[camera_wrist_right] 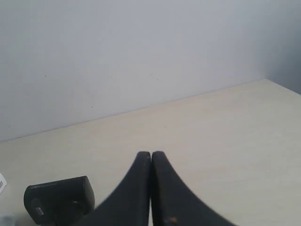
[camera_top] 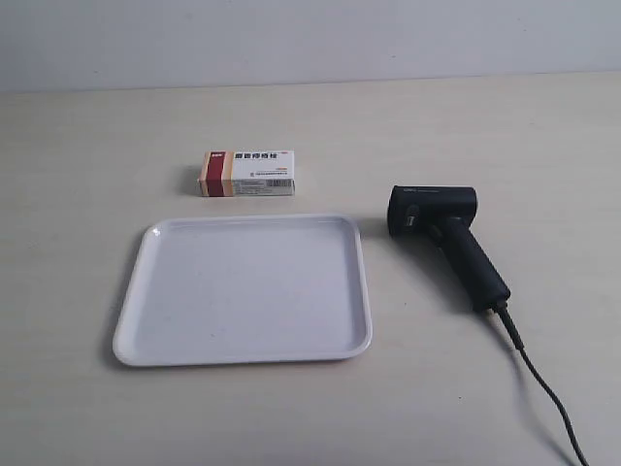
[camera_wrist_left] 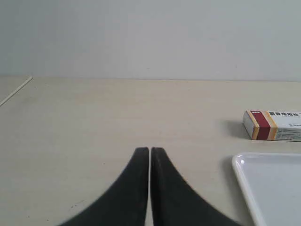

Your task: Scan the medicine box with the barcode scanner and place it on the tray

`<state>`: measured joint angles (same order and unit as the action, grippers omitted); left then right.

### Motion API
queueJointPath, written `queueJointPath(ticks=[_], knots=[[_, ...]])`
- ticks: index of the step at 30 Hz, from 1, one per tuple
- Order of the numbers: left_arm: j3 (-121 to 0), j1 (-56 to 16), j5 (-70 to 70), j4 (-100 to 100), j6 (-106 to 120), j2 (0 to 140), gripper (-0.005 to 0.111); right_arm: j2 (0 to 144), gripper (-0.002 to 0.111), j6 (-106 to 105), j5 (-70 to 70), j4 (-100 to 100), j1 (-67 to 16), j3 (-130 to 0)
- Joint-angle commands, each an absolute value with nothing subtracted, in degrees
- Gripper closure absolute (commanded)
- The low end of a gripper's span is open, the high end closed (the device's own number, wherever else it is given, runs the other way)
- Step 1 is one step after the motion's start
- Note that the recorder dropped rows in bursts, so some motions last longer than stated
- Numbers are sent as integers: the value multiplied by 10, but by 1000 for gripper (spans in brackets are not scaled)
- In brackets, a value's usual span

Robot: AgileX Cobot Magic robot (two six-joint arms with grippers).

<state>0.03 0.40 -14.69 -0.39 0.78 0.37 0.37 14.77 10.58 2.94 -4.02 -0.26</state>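
Note:
The medicine box [camera_top: 247,174] lies flat on the table just behind the white tray [camera_top: 136,291], its red and orange band at the exterior view's left. The black barcode scanner [camera_top: 444,236] lies on its side beside the tray, its cable [camera_top: 539,379] trailing toward the near edge. Neither arm shows in the exterior view. My left gripper [camera_wrist_left: 150,150] is shut with nothing in it; the box [camera_wrist_left: 273,125] and a tray corner [camera_wrist_left: 244,174] sit off to one side of it. My right gripper [camera_wrist_right: 150,154] is shut and empty, with the scanner head [camera_wrist_right: 59,200] beside it.
A pale wall rises behind the beige table [camera_top: 97,146]. The table's edge [camera_wrist_left: 16,89] shows in the left wrist view, and a table corner [camera_wrist_right: 277,84] in the right wrist view.

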Motion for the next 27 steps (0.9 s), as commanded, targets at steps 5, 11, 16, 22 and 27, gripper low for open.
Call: queueJointPath(ticks=[5,11,16,22,27], knots=[[0,6,-146,-6,9,0,103,0,108,148,107,31,-37,0],[0,6,-113,-18,9,0,103,0,108,148,107,31,-37,0],[0,6,224,-138,-180,0,103,0,108,192,37,30,-37,0],[-134,7,260,-125,-47,247,107,0,108,266,-24,25,-37,0],[-294,3,126,8,-132,554,107,0,108,255,-22,25,-37,0]])
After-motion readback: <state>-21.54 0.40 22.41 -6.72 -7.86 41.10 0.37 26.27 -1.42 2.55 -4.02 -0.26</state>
